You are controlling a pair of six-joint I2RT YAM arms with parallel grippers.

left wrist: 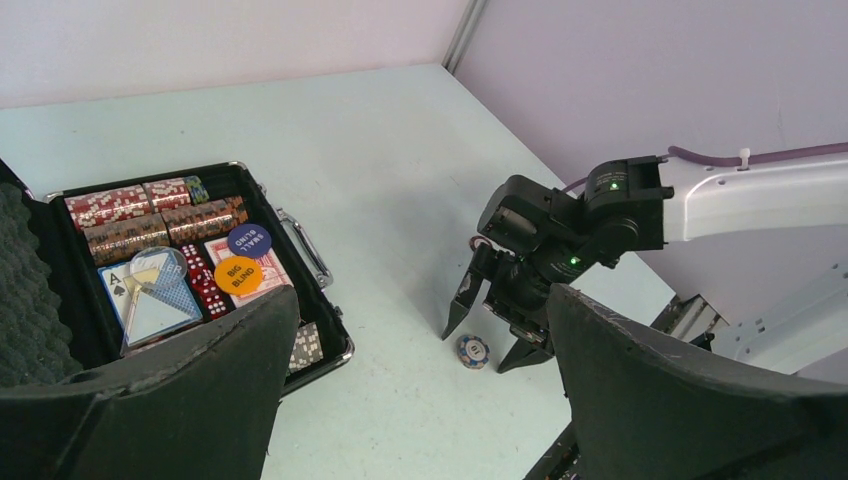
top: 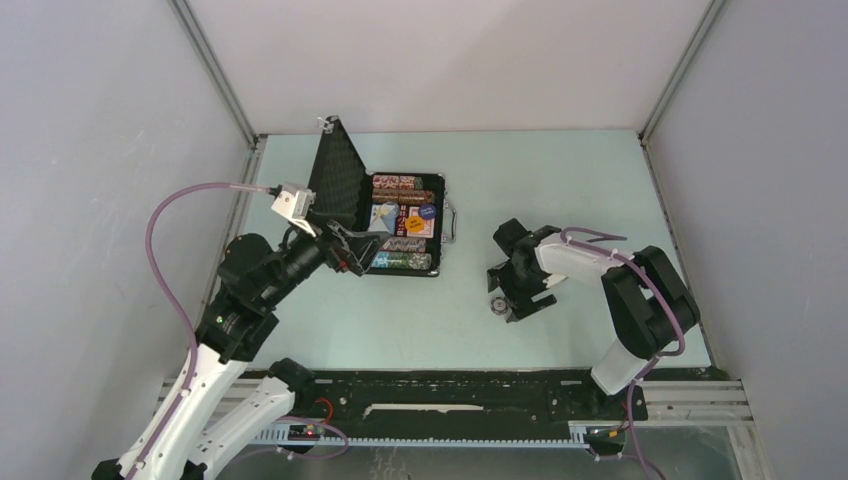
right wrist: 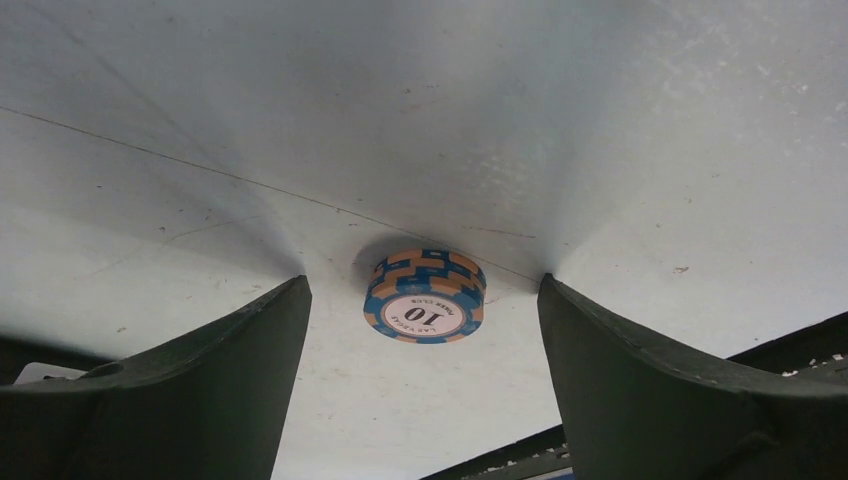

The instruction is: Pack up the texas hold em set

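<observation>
R gripper (right wrist: 422,285) stood wide apart on both sides of the chip stack (right wrist: 425,300), not touching it; L gripper (left wrist: 420,295) gaped too, by the open case (top: 338,185).

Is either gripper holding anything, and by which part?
Nothing is held. The right gripper stands open around the chip stack on the table, not touching it; the left gripper is open and empty.
</observation>
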